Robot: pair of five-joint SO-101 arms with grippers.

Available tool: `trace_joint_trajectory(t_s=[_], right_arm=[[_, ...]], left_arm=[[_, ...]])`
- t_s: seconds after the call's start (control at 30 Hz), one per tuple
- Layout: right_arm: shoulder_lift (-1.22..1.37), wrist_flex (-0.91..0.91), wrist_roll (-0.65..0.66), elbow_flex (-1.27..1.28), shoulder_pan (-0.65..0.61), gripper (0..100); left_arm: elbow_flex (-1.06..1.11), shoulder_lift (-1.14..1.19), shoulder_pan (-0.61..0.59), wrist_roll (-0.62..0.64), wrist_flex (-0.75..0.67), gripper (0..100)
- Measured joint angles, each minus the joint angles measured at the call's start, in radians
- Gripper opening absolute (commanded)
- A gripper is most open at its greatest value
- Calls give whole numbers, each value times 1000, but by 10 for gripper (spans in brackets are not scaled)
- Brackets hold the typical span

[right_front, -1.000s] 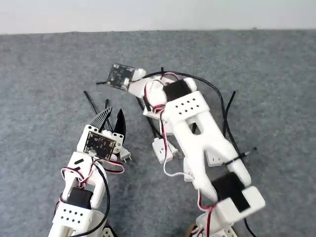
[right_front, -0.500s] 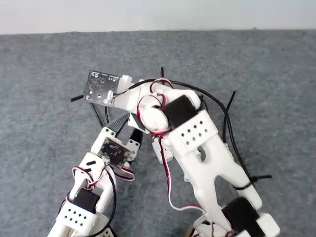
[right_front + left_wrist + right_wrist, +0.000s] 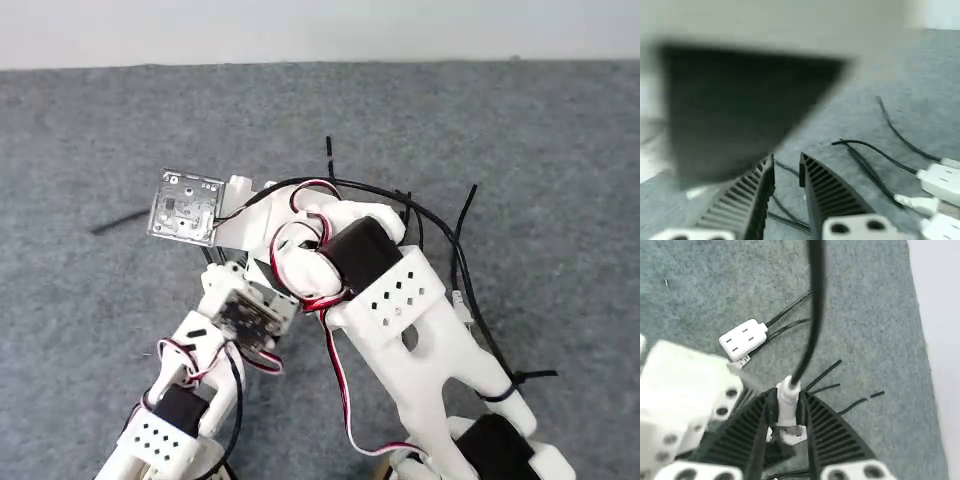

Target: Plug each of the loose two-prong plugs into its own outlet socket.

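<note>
Over the grey, felt-like surface (image 3: 90, 130), the white plastic right arm (image 3: 400, 310) bends across the top of the left arm (image 3: 190, 390), with thin black cords (image 3: 465, 260) loose around them.

The ribbed black left jaws stand slightly apart, nothing between them. Ahead and off to one side lie blocky white outlet sockets (image 3: 942, 176) and a loose plug (image 3: 914, 202).

The ribbed right jaws are clamped on a white gripped plug (image 3: 788, 402). Its glossy cord (image 3: 812, 305) runs out past their tips. A rectangular socket (image 3: 744, 337) lies ahead, well apart.
</note>
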Motion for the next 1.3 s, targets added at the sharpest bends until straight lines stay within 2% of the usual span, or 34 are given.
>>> trace_joint_trajectory(t_s=[0.2,0.7,1.3], right_arm=[[2,0,-15,0,0,9],[2,31,-35,0,-11,9],[0,83,-38,-23,-6,9]], left_arm=[[0,0,84,-55,25,87],[-3,0,81,-58,31,88],[-2,0,-44,-91,32,88]])
